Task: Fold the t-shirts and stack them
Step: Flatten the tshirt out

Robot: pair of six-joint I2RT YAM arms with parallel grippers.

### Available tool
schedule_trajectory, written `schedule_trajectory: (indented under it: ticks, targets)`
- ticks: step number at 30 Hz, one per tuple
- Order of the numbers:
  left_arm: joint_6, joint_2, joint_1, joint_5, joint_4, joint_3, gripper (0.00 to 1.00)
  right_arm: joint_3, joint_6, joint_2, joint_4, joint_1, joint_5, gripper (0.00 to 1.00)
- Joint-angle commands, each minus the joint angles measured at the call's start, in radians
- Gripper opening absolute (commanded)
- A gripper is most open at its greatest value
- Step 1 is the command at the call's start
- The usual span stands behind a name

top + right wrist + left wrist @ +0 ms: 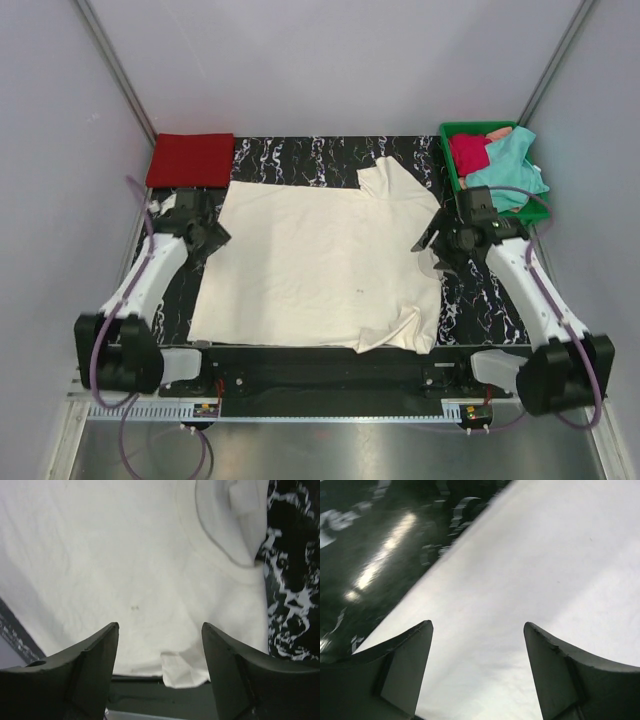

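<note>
The large cream-white t-shirt (320,265) lies spread flat on the black marbled table, collar toward the right. It fills the left wrist view (545,580) and the right wrist view (125,570), where its collar (225,540) shows. A folded red t-shirt (190,160) lies at the back left. The teal t-shirt (505,170) and crimson t-shirt (468,152) lie bunched in the green tray (452,178). My left gripper (212,237) is open above the shirt's left edge (477,630). My right gripper (432,250) is open above the collar side (160,630). Both are empty.
The green tray stands at the back right corner. Bare marbled table (480,300) shows right of the shirt and along the back (300,155). Grey walls enclose the workspace. The table's near edge (320,350) runs just below the shirt's near side.
</note>
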Motion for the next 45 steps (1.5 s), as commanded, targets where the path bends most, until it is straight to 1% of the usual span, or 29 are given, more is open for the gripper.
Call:
schedule_trajectory:
  ticks: [1,2,3,4,5,6,9,10,12,13,15,19,21,23,24,26,27,28,29,31,33,34,37,39,40,41,42,44,45]
  targets:
    - [0.191,0.226,-0.108,0.133,0.175,0.155,0.79,0.143,-0.045,0.228,0.193,-0.012,0.188,0.75]
    - [0.206,0.269,-0.119,0.168,0.193,0.170,0.79,0.171,-0.065,0.275,0.216,-0.018,0.195,0.75]
    - [0.211,0.346,-0.124,0.182,0.213,0.187,0.77,0.202,-0.078,0.365,0.247,-0.026,0.226,0.74]
    - [0.211,0.380,-0.124,0.195,0.218,0.219,0.75,0.234,-0.093,0.410,0.259,-0.028,0.239,0.73]
    - [0.214,0.406,-0.124,0.229,0.229,0.229,0.73,0.293,-0.120,0.454,0.267,-0.028,0.248,0.71]
    - [0.220,0.453,-0.125,0.238,0.262,0.233,0.72,0.321,-0.130,0.537,0.276,-0.029,0.262,0.68]
    - [0.238,0.550,-0.121,0.231,0.263,0.297,0.73,0.439,-0.162,0.680,0.294,-0.028,0.256,0.57]
    - [0.241,0.573,-0.118,0.231,0.256,0.316,0.74,0.459,-0.167,0.711,0.295,-0.028,0.253,0.56]
    - [0.229,0.651,-0.106,0.234,0.220,0.357,0.75,0.504,-0.187,0.795,0.290,-0.028,0.254,0.56]
    - [0.217,0.676,-0.086,0.232,0.203,0.396,0.75,0.545,-0.208,0.820,0.287,-0.026,0.251,0.56]
    - [0.179,0.742,-0.037,0.275,0.172,0.417,0.75,0.585,-0.230,0.892,0.281,-0.023,0.254,0.56]
    - [0.123,0.802,0.039,0.385,0.189,0.424,0.74,0.715,-0.239,1.007,0.265,-0.019,0.219,0.57]
    - [0.122,0.820,0.060,0.392,0.190,0.443,0.73,0.774,-0.233,1.083,0.241,-0.009,0.210,0.58]
    - [0.128,0.837,0.062,0.406,0.184,0.480,0.73,0.869,-0.234,1.136,0.230,0.001,0.204,0.58]
    - [0.126,0.857,0.062,0.410,0.180,0.495,0.73,0.904,-0.231,1.192,0.218,0.006,0.208,0.58]
    - [0.108,0.889,0.062,0.459,0.187,0.526,0.73,1.030,-0.227,1.254,0.177,0.008,0.193,0.59]
    - [0.105,0.898,0.059,0.462,0.186,0.557,0.73,1.079,-0.227,1.315,0.157,0.008,0.192,0.59]
    - [0.105,0.911,0.057,0.475,0.189,0.574,0.73,1.184,-0.230,1.346,0.138,0.008,0.187,0.59]
    - [0.105,0.937,0.056,0.478,0.181,0.595,0.73,1.238,-0.236,1.377,0.105,0.008,0.182,0.59]
    - [0.102,0.964,0.056,0.484,0.174,0.656,0.73,1.379,-0.254,1.447,0.095,0.008,0.176,0.60]
    - [0.108,1.003,0.056,0.492,0.158,0.704,0.73,1.444,-0.277,1.489,0.127,0.008,0.155,0.60]
    - [0.112,1.014,0.056,0.495,0.152,0.756,0.73,1.502,-0.295,1.496,0.138,0.006,0.155,0.60]
    - [0.140,1.014,0.054,0.490,0.117,0.828,0.73,1.600,-0.302,1.494,0.108,0.008,0.121,0.60]
    - [0.165,0.956,0.046,0.481,0.109,0.829,0.74,1.604,-0.299,1.430,0.072,0.009,0.126,0.61]
    - [0.171,0.923,0.046,0.478,0.111,0.800,0.75,1.569,-0.294,1.396,0.063,0.008,0.130,0.63]
    - [0.172,0.855,0.045,0.485,0.130,0.775,0.76,1.541,-0.293,1.357,0.045,0.008,0.133,0.65]
    - [0.168,0.815,0.045,0.486,0.141,0.743,0.77,1.514,-0.291,1.283,0.034,0.008,0.132,0.66]
    - [0.154,0.697,0.014,0.495,0.172,0.640,0.80,1.417,-0.280,1.204,-0.020,0.009,0.129,0.68]
    - [0.149,0.660,0.002,0.495,0.169,0.609,0.80,1.379,-0.280,1.126,-0.037,0.008,0.129,0.70]
